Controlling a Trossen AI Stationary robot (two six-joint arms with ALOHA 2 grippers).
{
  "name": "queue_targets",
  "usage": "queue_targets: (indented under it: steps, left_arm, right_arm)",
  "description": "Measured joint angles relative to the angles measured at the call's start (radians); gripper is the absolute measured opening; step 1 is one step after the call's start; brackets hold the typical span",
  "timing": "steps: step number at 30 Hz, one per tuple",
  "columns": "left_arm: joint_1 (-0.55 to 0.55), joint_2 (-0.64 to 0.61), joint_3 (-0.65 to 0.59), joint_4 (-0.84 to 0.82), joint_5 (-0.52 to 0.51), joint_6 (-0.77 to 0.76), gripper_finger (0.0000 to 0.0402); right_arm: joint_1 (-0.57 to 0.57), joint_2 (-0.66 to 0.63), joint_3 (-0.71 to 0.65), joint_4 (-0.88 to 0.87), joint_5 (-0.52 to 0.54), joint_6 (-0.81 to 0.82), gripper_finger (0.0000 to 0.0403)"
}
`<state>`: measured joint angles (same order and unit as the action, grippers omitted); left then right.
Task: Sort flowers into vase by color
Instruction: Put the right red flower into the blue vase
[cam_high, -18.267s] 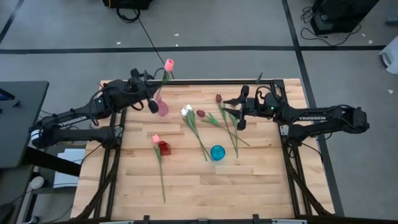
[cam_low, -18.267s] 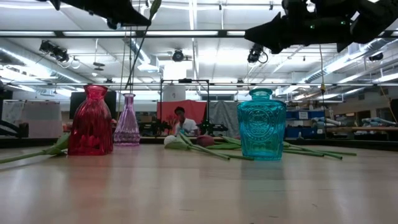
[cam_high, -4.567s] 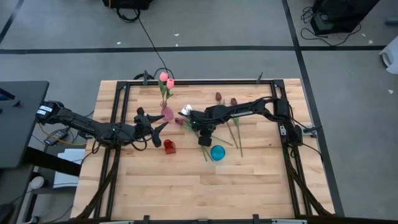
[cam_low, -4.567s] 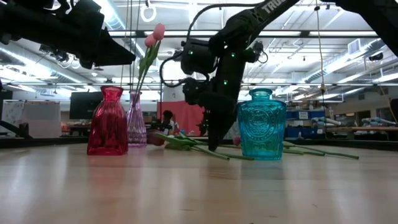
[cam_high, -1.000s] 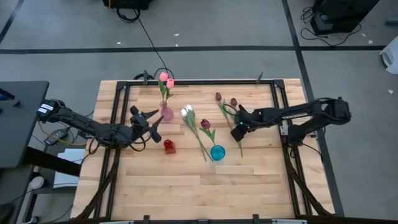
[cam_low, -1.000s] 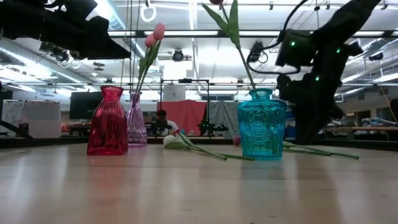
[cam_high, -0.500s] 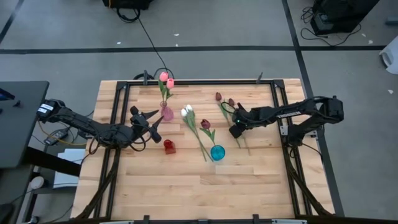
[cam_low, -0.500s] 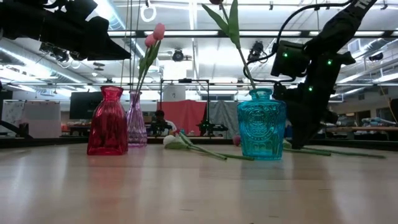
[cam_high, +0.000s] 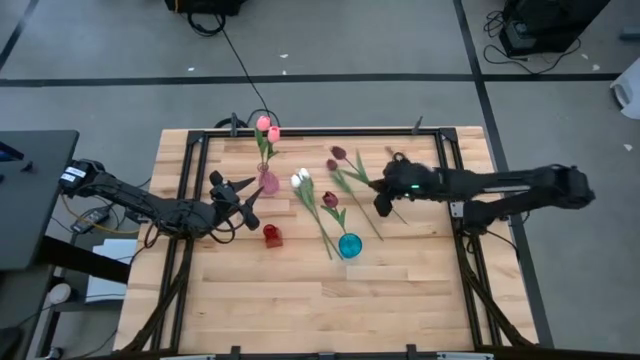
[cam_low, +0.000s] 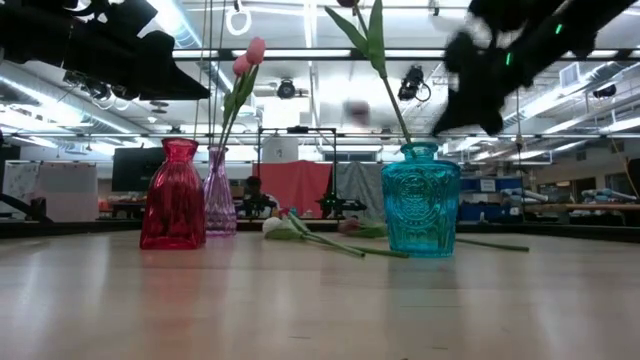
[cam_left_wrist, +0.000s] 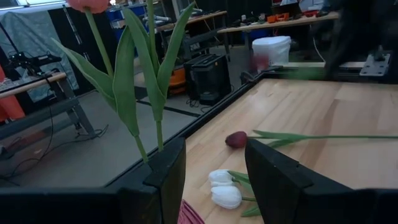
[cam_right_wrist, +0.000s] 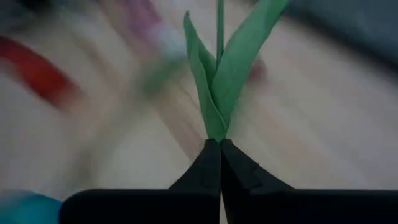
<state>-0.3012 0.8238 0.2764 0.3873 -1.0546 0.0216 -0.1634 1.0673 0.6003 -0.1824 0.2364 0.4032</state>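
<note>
Maroon tulip (cam_high: 338, 153), stem toward right fingers (cam_high: 382, 204)

A robotics lab or workshop — a wooden desk (cam_high: 300, 310) in a black metal frame stands on grey carpet marked with dark tape lines (cam_high: 300, 78), cables (cam_high: 235, 55) trailing across it. Beyond, long fluorescent ceiling lights (cam_low: 300, 53), workbenches (cam_left_wrist: 280, 23) crowded with equipment and a red curtain (cam_low: 290, 185) fill an open hall.
</note>
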Motion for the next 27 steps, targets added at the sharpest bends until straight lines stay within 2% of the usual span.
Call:
queue_targets:
  steps: [4, 9, 15, 18, 22, 27]
  left_arm:
    - [0.000, 0.000, 0.000, 0.000, 0.000, -0.007, 0.0170]
    - [0.000, 0.000, 0.000, 0.001, 0.001, -0.028, 0.0170]
    - [0.000, 0.000, 0.000, 0.005, 0.001, -0.028, 0.0170]
    - [0.000, 0.000, 0.000, 0.020, -0.002, -0.011, 0.0170]
    - [0.000, 0.000, 0.000, 0.052, -0.008, 0.035, 0.0170]
    - [0.000, 0.000, 0.000, 0.065, -0.012, 0.056, 0.0170]
  right_arm:
    - [0.076, -0.137, -0.051, 0.328, -0.097, -0.125, 0.0007]
    - [0.155, -0.141, -0.166, 0.731, -0.161, -0.189, 0.0007]
    - [0.225, 0.028, -0.279, 1.254, -0.240, -0.266, 0.0007]
    - [0.253, 0.130, -0.292, 1.438, -0.254, -0.294, 0.0007]
    - [0.286, 0.262, -0.269, 1.577, -0.253, -0.350, 0.0007]
    - [0.319, 0.394, -0.185, 1.618, -0.253, -0.425, 0.0007]
